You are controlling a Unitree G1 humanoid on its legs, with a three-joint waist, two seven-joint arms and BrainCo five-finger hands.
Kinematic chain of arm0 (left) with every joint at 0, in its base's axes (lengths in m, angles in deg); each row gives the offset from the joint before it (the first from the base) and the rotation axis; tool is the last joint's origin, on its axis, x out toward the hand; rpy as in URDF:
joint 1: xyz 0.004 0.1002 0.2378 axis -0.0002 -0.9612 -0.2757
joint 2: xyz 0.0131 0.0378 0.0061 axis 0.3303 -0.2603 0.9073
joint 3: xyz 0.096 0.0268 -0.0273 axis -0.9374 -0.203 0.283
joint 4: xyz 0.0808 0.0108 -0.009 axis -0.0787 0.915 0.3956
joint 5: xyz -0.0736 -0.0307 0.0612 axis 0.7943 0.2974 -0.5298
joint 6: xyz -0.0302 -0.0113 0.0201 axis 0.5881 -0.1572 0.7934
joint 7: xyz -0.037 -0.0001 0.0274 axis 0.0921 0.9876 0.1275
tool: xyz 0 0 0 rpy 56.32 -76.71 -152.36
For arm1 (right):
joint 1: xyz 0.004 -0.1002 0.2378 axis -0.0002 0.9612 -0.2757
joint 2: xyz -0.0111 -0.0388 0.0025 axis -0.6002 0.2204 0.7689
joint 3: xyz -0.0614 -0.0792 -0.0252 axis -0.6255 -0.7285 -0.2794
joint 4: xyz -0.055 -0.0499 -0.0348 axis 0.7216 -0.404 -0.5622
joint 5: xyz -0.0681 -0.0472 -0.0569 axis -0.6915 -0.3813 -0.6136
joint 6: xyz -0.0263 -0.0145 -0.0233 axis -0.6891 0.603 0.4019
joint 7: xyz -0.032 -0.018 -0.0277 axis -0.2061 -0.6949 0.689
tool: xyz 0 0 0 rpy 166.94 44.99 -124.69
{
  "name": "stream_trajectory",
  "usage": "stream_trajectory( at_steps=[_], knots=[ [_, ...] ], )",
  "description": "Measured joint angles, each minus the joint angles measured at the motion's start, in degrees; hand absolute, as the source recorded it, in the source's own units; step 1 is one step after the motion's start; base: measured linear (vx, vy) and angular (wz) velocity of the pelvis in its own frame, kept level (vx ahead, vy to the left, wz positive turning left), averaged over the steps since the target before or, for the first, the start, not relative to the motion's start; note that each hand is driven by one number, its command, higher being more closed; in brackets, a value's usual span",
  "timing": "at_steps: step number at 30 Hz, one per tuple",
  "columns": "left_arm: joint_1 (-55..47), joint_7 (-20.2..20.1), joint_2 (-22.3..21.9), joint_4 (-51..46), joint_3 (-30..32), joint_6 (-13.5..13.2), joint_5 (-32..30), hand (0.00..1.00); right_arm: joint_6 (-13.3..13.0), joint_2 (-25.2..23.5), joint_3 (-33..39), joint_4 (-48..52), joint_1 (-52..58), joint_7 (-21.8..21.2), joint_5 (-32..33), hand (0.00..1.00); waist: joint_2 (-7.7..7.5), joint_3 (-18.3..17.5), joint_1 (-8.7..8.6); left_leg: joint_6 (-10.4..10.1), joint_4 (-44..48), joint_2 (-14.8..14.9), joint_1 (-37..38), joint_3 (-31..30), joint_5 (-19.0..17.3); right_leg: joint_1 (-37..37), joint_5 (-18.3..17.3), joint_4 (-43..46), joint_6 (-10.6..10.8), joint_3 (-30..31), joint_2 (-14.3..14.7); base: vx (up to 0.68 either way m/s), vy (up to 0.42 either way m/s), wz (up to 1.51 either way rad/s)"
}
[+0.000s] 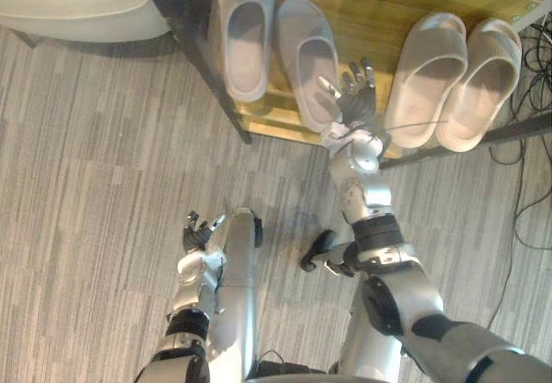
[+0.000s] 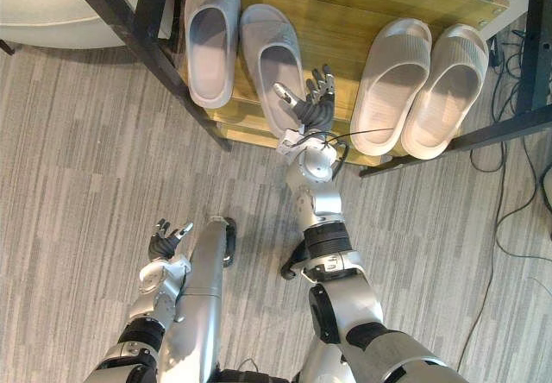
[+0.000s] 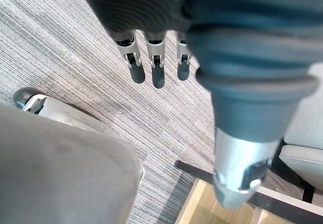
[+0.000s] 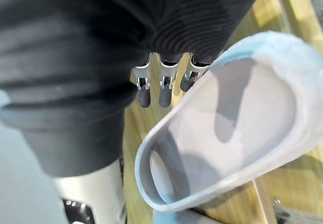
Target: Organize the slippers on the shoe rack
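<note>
On the wooden shelf of the shoe rack (image 1: 371, 12) lie two pairs of slippers, toes pointing away from me. The pale grey pair is at the left: one slipper (image 1: 246, 34) and its mate (image 1: 309, 59), which sits a little nearer the front edge. A beige pair (image 1: 427, 77) (image 1: 479, 81) lies at the right. My right hand (image 1: 354, 98) is open at the heel of the nearer grey slipper (image 4: 227, 133), with straight fingers (image 4: 165, 90) alongside its rim and the thumb over its edge. My left hand (image 1: 197, 232) hangs open low over the carpet.
The rack's black frame bar (image 1: 207, 64) slants down past the grey pair. A pale upholstered seat (image 1: 78, 8) stands at the back left. Loose cables (image 1: 526, 185) trail on the carpet right of the rack. Grey striped carpet spreads in front.
</note>
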Motion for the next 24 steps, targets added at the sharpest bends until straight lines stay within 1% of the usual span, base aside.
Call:
stream_trajectory(
  at_steps=[7, 11, 16, 17, 20, 24],
  knots=[
    [0.42, -0.01, -0.26, 0.09, -0.02, -0.14, 0.02, 0.0, -0.22, -0.03, -0.16, -4.2, -3.09, -0.99, 2.35, 0.0, 0.02, 0.01, 0.42, -0.25, -0.24, -0.18, -0.5, -0.66, 0.14, 0.13, -0.23, -0.19, 0.34, -0.8, -0.04, 0.0, 0.014, 0.03],
    [1.22, -0.02, -0.95, 0.3, -0.02, -0.21, 0.05, 0.0, -0.32, 0.08, -0.03, -5.03, -4.75, -1.0, 3.62, 0.0, 0.05, 0.02, 1.34, -0.54, -0.24, -0.74, -1.23, -1.54, 0.33, 0.1, -0.49, 0.21, 0.63, -1.62, -0.5, 0.0, 0.025, 0.11],
    [1.23, -0.03, -1.21, 0.34, -0.02, -0.88, 0.11, 0.0, -0.83, 1.69, 0.04, -7.31, -6.81, -0.8, 5.81, 0.0, 0.14, 0.06, 1.68, -0.59, -0.31, -1.06, -1.63, -1.86, 0.36, 0.04, -0.76, 0.26, 0.98, -1.98, -0.75, -0.01, 0.024, 0.04],
    [1.24, -0.04, -1.27, 0.34, -0.02, -1.36, 0.14, 0.0, -0.8, 2.37, 0.03, -7.93, -7.64, -0.72, 5.89, 0.0, 0.15, 0.06, 1.85, -0.67, -0.3, -1.15, -1.99, -2.2, 0.45, -0.04, -0.83, 0.25, 0.89, -2.34, -0.76, -0.02, 0.019, 0.06],
    [1.24, -0.03, -1.26, 0.42, -0.01, -1.45, 0.15, 0.0, -1.24, 2.95, 0.65, -9.22, -8.34, -0.67, 6.1, 0.0, 0.29, 0.14, 2.07, -0.78, -0.3, -1.37, -2.26, -2.65, 0.51, -0.05, -0.98, 0.41, 0.85, -2.66, -0.84, -0.03, 0.02, 0.08],
    [1.31, -0.06, -1.34, 0.48, -0.02, -1.57, 0.15, 0.0, -1.43, 4.32, 1.16, -11.32, -9.75, -0.67, 6.11, 0.0, 0.61, 0.18, 2.38, -0.94, -0.08, -1.74, -2.92, -3.2, 0.6, -0.52, -1.6, 1.31, -0.05, -3.01, -1.23, -0.03, -0.001, 0.07]
  ],
)
